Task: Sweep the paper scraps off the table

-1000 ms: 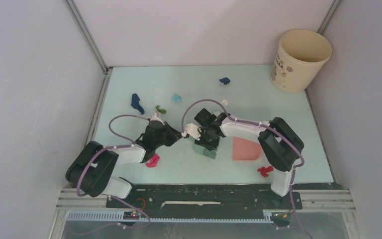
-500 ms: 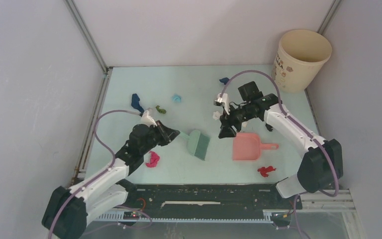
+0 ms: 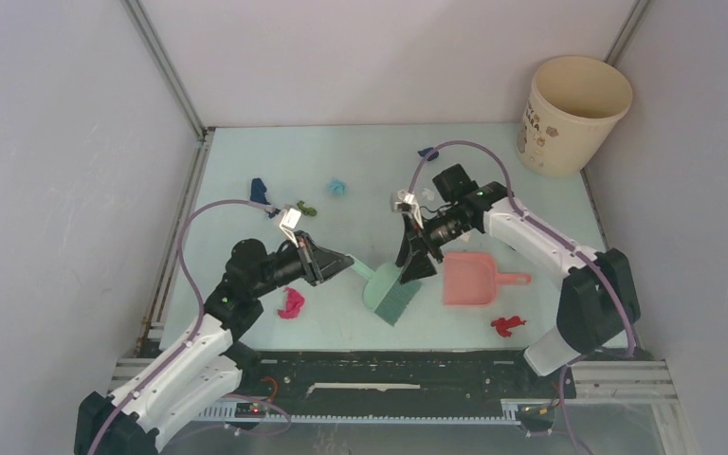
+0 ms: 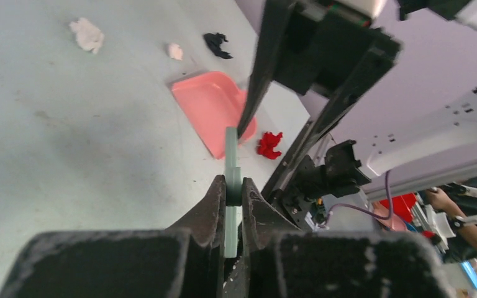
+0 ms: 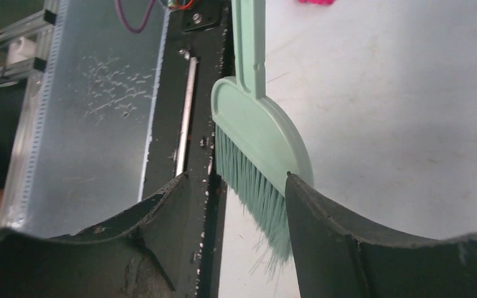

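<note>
L hand [image 4: 234, 188] clamps brush [image 3: 393, 292] handle.

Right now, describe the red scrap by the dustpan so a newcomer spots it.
On the mint-green table, find the pink dustpan right of centre. Just off its handle, toward the black rail, lies a small crumpled paper scrap. It is the only red one; the magenta scrap lies left of the brush.

Mint table [image 3: 360, 152] with paper scraps [image 3: 291, 303], dustpan [image 3: 464, 280], bucket [image 3: 569, 118]
</note>
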`<state>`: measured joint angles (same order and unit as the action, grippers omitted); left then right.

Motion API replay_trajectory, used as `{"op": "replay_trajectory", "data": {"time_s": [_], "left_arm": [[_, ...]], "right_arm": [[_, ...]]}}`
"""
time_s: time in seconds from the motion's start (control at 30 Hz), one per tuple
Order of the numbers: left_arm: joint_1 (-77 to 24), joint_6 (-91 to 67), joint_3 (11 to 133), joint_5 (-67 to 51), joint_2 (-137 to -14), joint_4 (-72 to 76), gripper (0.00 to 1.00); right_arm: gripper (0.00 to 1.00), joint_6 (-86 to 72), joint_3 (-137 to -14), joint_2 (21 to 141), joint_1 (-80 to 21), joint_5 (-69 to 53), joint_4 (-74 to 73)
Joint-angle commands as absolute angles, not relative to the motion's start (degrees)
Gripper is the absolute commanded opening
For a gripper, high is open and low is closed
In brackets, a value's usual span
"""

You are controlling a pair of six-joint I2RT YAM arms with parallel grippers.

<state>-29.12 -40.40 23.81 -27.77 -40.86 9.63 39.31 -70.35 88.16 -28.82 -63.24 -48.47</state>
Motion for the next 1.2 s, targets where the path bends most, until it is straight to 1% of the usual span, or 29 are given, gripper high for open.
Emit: {"op": "replay_trajectory", "data": {"time_s": [0.0, 0.07, 0.1, 0.17, 0.27, 0.33, 0.43, 0.5, 0.6, 0.7, 0.87, 0.93, 1.0, 1.13, 1.17], "left_arm": [[-29.27, -43.03, 23.69, -35.61, -41.43, 17.91, 0.00], [-29.27, -44.43, 23.52, -36.58, -42.10, 20.15, 0.00], [-29.27, -44.87, 23.55, -36.76, -42.24, 21.07, 0.00], [-29.27, -45.05, 23.80, -36.76, -42.29, 21.61, 0.00], [-29.27, -44.75, 24.51, -37.09, -42.67, 21.55, 0.00], [-29.27, -44.74, 24.84, -37.70, -43.23, 21.59, 0.00], [-29.27, -44.43, 25.45, -38.47, -43.83, 20.85, 0.00], [-29.33, -41.85, 27.02, -37.99, -44.02, 16.23, 0.00], [-29.35, -37.38, 29.26, -37.04, -43.59, 9.05, 0.00], [-29.36, -36.54, 29.53, -37.72, -42.39, 7.72, 0.00], [-29.36, -41.32, 28.66, -39.36, -41.11, 12.11, 0.00], [-29.36, -43.84, 27.99, -39.56, -40.84, 15.63, 0.00], [-29.36, -45.50, 27.47, -39.36, -40.55, 17.95, 0.00], [-29.35, -47.34, 27.16, -39.11, -40.69, 20.60, 0.00], [-29.31, -47.59, 27.16, -39.18, -40.88, 20.96, 0.00]], "right_arm": [[0.65, 39.85, -71.78, 91.86, -32.44, -65.80, -49.08], [0.64, 40.62, -71.81, 93.07, -33.66, -66.05, -49.94], [0.62, 41.14, -71.81, 93.67, -34.18, -66.31, -50.45], [0.54, 42.35, -71.81, 94.49, -35.16, -66.61, -51.75], [0.38, 44.09, -71.82, 95.33, -35.85, -66.89, -53.57], [0.34, 44.45, -71.81, 95.54, -35.65, -67.52, -54.39], [0.39, 44.69, -71.97, 94.98, -34.69, -67.53, -54.92], [0.43, 45.92, -73.69, 93.82, -33.74, -66.44, -57.03], [0.54, 48.04, -77.54, 91.44, -31.52, -65.82, -62.96], [0.61, 46.36, -78.07, 88.10, -30.02, -63.90, -61.82], [0.67, 39.44, -72.13, 85.98, -29.18, -60.98, -51.67], [0.67, 39.59, -71.27, 87.22, -29.66, -62.60, -51.81], [0.72, 40.44, -71.28, 88.69, -30.50, -64.75, -53.16], [0.74, 42.06, -71.24, 90.62, -33.93, -65.10, -54.83], [0.72, 42.36, -71.26, 90.98, -34.53, -65.16, -55.12]]}}
